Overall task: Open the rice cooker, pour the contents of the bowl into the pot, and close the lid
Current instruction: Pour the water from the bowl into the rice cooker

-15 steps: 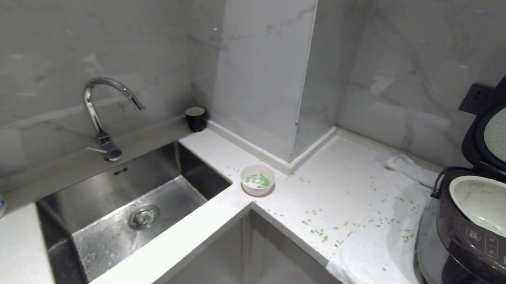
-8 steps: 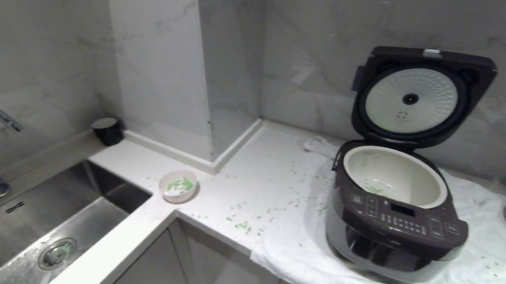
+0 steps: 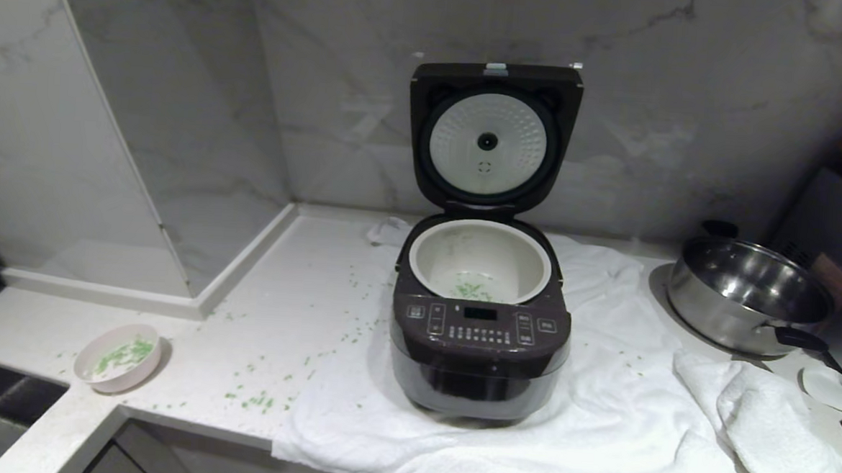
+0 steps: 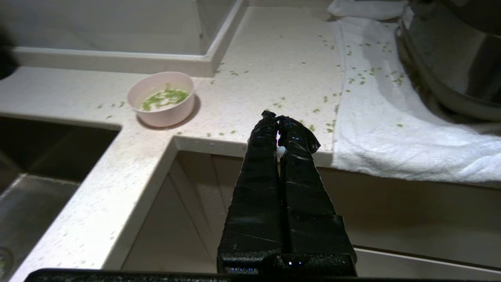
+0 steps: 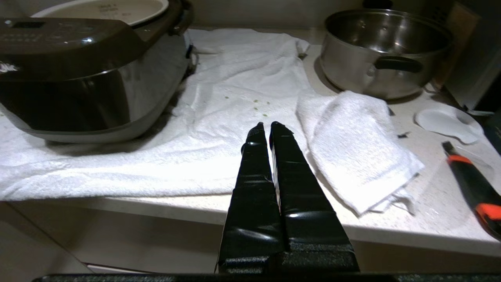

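Observation:
The dark rice cooker (image 3: 478, 348) stands on a white towel in the middle of the counter. Its lid (image 3: 495, 136) is raised against the wall, pale dimpled plate facing me. The cream pot (image 3: 479, 261) holds a few green bits. The pale pink bowl (image 3: 118, 356) (image 4: 162, 98) sits at the far left by the sink corner with green contents (image 4: 163, 98) inside. My left gripper (image 4: 278, 117) is shut and empty, off the counter's front edge. My right gripper (image 5: 270, 126) is shut and empty, before the towel's front edge. Neither arm shows in the head view.
Green bits are scattered over the counter (image 3: 295, 309) and the towel (image 3: 599, 419). A steel pan (image 3: 749, 293) with black handles stands at the right, with a folded cloth (image 3: 772, 421) in front. An orange-and-black tool (image 5: 469, 184) lies at the far right. The sink opening (image 4: 39, 156) is left of the bowl.
The whole head view has swung to the right: faucet and most of the sink left the picture, the cooker came from the right edge to the centre. The things themselves have not moved.

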Motion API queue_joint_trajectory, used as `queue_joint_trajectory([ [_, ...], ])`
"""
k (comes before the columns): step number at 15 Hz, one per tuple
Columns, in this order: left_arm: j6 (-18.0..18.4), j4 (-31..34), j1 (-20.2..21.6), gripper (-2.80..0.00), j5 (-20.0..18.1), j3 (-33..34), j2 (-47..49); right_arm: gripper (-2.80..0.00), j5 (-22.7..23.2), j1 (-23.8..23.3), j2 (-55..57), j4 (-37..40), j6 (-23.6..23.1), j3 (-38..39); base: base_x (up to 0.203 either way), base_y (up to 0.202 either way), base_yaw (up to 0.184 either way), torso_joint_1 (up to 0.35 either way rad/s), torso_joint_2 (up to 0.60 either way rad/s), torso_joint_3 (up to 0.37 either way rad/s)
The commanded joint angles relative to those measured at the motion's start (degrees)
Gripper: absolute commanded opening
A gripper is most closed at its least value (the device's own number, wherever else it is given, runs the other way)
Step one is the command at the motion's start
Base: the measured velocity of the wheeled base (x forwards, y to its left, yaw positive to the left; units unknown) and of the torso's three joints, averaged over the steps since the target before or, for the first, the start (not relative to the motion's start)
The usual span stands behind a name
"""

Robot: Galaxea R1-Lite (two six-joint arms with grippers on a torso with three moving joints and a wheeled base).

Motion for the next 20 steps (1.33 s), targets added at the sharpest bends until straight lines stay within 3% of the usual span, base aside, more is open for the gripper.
queue_joint_trajectory([
  [1, 0.0, 0.0, 0.0, -2.8, 0.0, -0.1, 0.0, -2.8, 0.0, 0.0, -0.1, 0.0, 0.0, 0.2, -0.002, -0.001, -0.081, -0.001, 0.0, 0.001],
  [7, 1.9, 0.0, 0.1, -2.8, -0.3, -0.1, 0.0, -2.8, 0.0, 0.0, -0.1, 0.0, 0.0, 0.2, 0.011, 0.0, -0.001, -0.001, 0.0, 0.001],
  [20, 0.9, 0.0, 0.0, -2.8, -0.2, -0.1, 0.0, -2.8, 0.0, 0.0, -0.1, 0.0, 0.0, 0.2, 0.188, 0.0, 0.002, 0.004, 0.0, 0.003],
])
